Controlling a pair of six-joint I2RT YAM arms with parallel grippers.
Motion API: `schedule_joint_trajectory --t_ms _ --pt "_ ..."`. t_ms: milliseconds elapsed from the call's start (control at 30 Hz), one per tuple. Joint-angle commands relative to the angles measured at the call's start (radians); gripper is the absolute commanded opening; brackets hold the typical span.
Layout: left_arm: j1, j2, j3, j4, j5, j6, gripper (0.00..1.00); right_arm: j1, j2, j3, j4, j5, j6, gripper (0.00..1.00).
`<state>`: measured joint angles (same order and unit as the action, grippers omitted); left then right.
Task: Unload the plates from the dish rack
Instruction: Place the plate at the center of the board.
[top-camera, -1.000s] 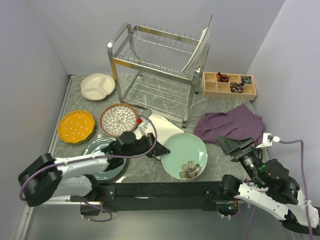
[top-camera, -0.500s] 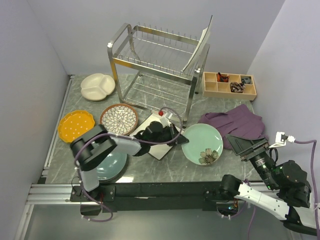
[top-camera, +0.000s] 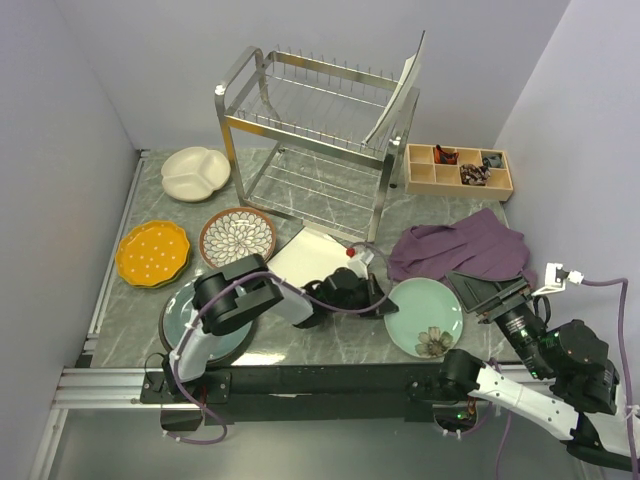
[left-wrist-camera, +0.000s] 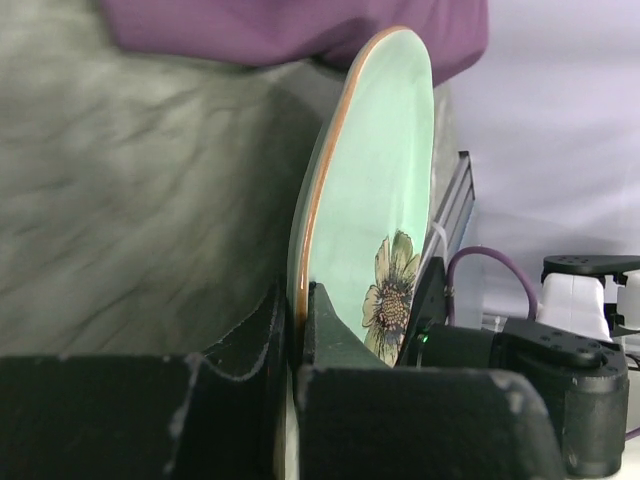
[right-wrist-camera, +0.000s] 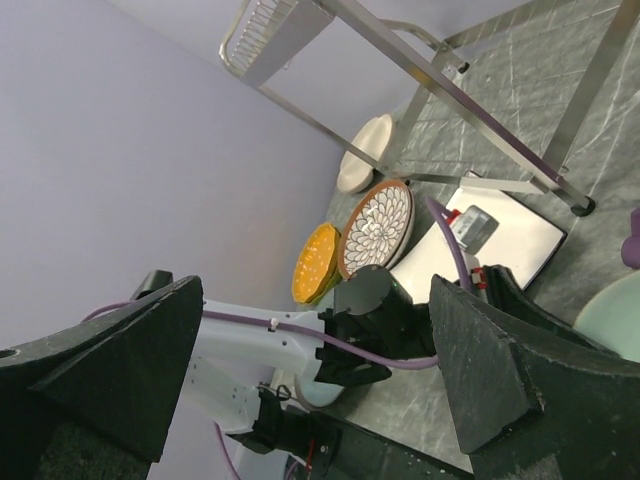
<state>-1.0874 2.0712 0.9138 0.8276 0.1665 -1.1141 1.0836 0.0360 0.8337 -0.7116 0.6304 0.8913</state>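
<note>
My left gripper is shut on the left rim of the pale green flower plate, which lies at the front right of the table. In the left wrist view the plate stands edge-on between the fingertips of this gripper. The dish rack stands at the back, with one pale plate leaning at the right end of its upper tier. My right gripper hangs open and empty just right of the green plate; the right wrist view shows that gripper wide apart.
On the table lie a cream divided plate, an orange dotted plate, a brown petal plate, a grey-blue plate and a white square plate. A purple cloth and a wooden compartment tray sit at the right.
My left gripper has carried the green plate rightward along the table's front, towards the right arm. The right gripper has shifted slightly right and stayed open.
</note>
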Motion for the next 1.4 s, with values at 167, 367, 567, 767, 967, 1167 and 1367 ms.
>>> schedule_joint_trajectory --t_ms 167,367,567,767,967,1167,1367 --pt "-0.034 0.047 0.112 0.187 -0.025 -0.053 0.09 -0.002 -0.016 -0.021 0.026 -0.003 -0.005 1.0" --pt "-0.048 0.064 0.16 0.13 -0.041 -0.027 0.29 -0.001 -0.019 -0.042 0.052 -0.008 -0.003 1.0" --pt "-0.057 0.032 0.171 0.048 -0.082 0.01 0.43 -0.001 -0.008 -0.044 0.044 -0.005 0.001 1.0" --pt "-0.068 -0.072 0.077 -0.03 -0.218 0.033 0.51 -0.001 -0.013 -0.044 0.046 -0.001 0.001 1.0" --pt "-0.08 -0.117 0.063 -0.093 -0.283 0.068 0.55 0.001 -0.002 -0.045 0.047 -0.005 0.006 1.0" --pt "-0.1 -0.23 0.033 -0.177 -0.367 0.141 0.99 -0.001 0.044 -0.032 0.029 0.012 -0.005 1.0" --pt "-0.117 -0.368 -0.024 -0.284 -0.453 0.2 1.0 -0.001 0.074 -0.013 0.032 0.012 -0.028 1.0"
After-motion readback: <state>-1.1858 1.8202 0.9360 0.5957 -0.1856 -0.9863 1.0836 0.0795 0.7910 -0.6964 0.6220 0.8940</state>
